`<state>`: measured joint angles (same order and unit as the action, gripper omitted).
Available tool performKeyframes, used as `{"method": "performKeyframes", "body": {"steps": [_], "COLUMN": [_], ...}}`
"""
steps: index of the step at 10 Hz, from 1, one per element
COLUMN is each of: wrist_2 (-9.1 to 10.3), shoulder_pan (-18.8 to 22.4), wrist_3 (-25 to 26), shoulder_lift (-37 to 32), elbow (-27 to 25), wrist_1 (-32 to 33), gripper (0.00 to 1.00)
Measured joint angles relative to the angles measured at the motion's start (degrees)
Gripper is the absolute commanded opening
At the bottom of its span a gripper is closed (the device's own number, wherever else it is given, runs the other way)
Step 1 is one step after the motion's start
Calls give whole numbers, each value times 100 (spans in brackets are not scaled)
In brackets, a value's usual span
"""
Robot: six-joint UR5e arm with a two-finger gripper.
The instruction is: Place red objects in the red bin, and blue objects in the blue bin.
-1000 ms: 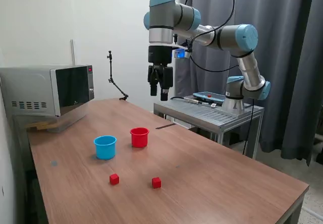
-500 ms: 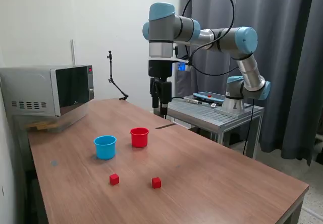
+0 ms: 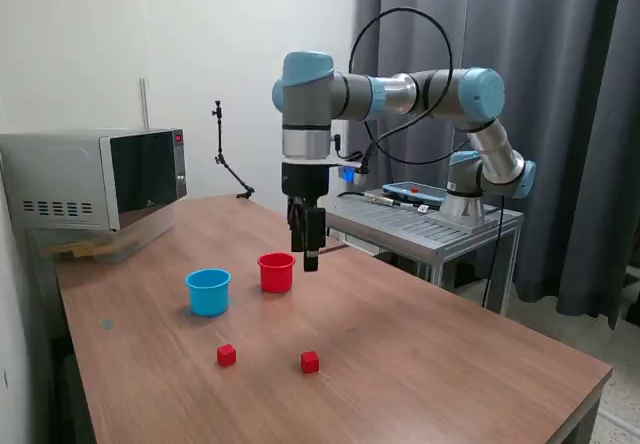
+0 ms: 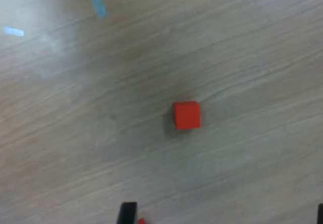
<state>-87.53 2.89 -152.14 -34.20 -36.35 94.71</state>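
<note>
A: Colours around the red cup (image 3: 277,271)?

B: Beside it, a light-blue cup (image 3: 208,291). Nearer the camera than both, two matte red cubes (image 3: 227,355) (image 3: 310,362); one shows in the wrist view (image 4: 186,115). The table (image 3: 420,354) under them is brown woodgrain.

A: And the arm (image 3: 400,94)?

B: Silver-grey with light-blue joint caps; its gripper (image 3: 306,254) is black.

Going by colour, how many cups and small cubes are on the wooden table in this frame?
Red cups: 1
Light-blue cups: 1
Red cubes: 2
Dark blue cubes: 0 visible on the table
Total: 4
</note>
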Motion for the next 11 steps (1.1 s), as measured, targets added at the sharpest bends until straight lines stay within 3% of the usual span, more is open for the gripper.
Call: {"method": "performKeyframes", "body": {"steps": [11], "wrist_2": [-18], "shoulder_pan": [47], "wrist_3": [-569], "shoulder_lift": [496], "elbow": [-894], "wrist_1": [1290], "gripper": [100]}}
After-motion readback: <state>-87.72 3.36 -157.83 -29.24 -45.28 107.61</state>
